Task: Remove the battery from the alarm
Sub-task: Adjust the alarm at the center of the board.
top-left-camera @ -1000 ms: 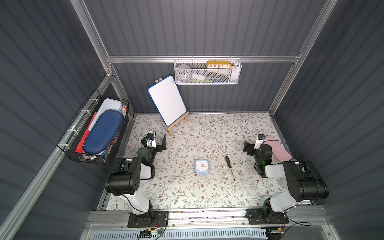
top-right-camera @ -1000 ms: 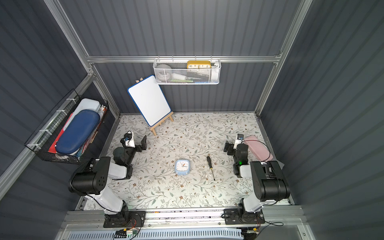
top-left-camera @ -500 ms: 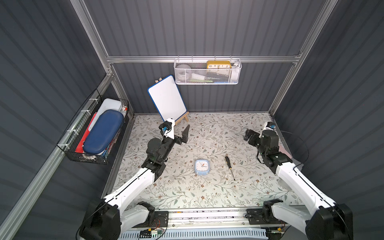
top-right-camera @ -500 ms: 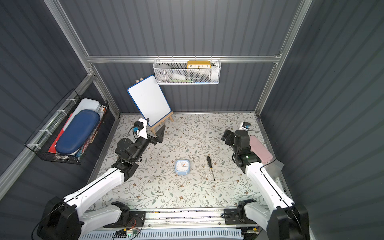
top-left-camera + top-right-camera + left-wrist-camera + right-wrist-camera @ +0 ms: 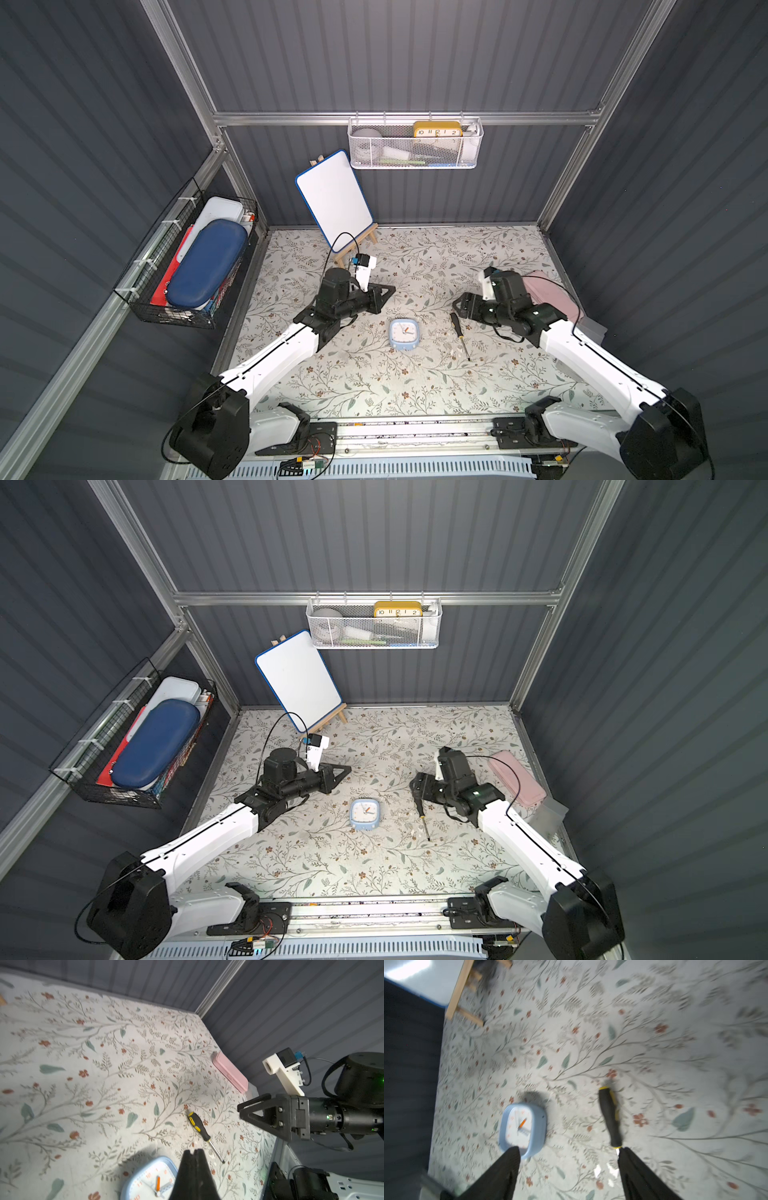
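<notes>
The alarm [image 5: 404, 333] [image 5: 364, 813] is a small pale-blue clock with a white face and an orange hand. It lies face up in the middle of the floral table. The battery is hidden. My left gripper [image 5: 390, 291] [image 5: 347, 771] hovers left of and behind the alarm, shut with nothing in it. In the left wrist view its closed tips [image 5: 193, 1151] show just to the right of the alarm [image 5: 145, 1180]. My right gripper [image 5: 457, 305] [image 5: 569, 1150] is open, hanging above the handle end of the screwdriver [image 5: 459, 334] [image 5: 610, 1118], to the right of the alarm [image 5: 522, 1126].
A pink case [image 5: 548, 291] [image 5: 229, 1072] lies at the right edge. A whiteboard on an easel [image 5: 334, 199] stands at the back. A white mesh basket [image 5: 415, 158] on the back wall holds a yellow clock [image 5: 436, 129]. A black wire basket [image 5: 166, 311] hangs on the left wall.
Both arms have unfolded from their rest poses and reached in toward the middle of the table. The left gripper has shut. The right gripper has come down near the screwdriver.
</notes>
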You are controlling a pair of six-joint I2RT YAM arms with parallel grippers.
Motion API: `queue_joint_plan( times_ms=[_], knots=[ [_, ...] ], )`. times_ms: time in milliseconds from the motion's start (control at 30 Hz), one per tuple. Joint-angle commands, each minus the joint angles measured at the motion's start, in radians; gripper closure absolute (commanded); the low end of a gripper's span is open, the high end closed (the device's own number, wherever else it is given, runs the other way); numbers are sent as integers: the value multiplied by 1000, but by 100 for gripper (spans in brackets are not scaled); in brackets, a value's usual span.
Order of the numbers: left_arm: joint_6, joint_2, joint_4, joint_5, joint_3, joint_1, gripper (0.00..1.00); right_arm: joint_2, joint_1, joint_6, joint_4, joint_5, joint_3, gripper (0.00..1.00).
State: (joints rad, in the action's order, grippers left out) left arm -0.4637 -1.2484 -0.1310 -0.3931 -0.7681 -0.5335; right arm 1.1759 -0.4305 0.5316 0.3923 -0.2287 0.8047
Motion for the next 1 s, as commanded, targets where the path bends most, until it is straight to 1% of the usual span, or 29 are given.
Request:
queue_joint_plan(
  times_ms=[0,67,133,167,200,300,400,600,833,967],
  knots=[
    [-65,10,246,64,-53,-10,65,105,-47,31,-35,-253,-30,31],
    [-74,-18,314,84,-55,-38,63,161,-66,62,-125,-325,-42,32],
    [-96,-57,376,144,-51,-68,55,216,-81,82,-184,-364,-36,30],
    [-101,-81,403,180,-47,-83,47,248,-89,79,-190,-371,-23,28],
    [-105,-104,422,201,-49,-96,45,272,-94,80,-197,-371,-13,26],
    [-115,-169,445,255,-58,-136,47,334,-104,108,-259,-393,-3,23],
    [-136,-204,450,281,-54,-148,52,376,-112,126,-299,-390,5,22],
    [-179,-177,403,288,0,-151,61,436,-111,135,-328,-355,6,21],
    [-165,-198,380,309,-11,-151,65,488,-112,132,-351,-350,9,22],
    [-161,-203,373,320,-10,-151,65,505,-112,137,-368,-356,11,22]
  ],
)
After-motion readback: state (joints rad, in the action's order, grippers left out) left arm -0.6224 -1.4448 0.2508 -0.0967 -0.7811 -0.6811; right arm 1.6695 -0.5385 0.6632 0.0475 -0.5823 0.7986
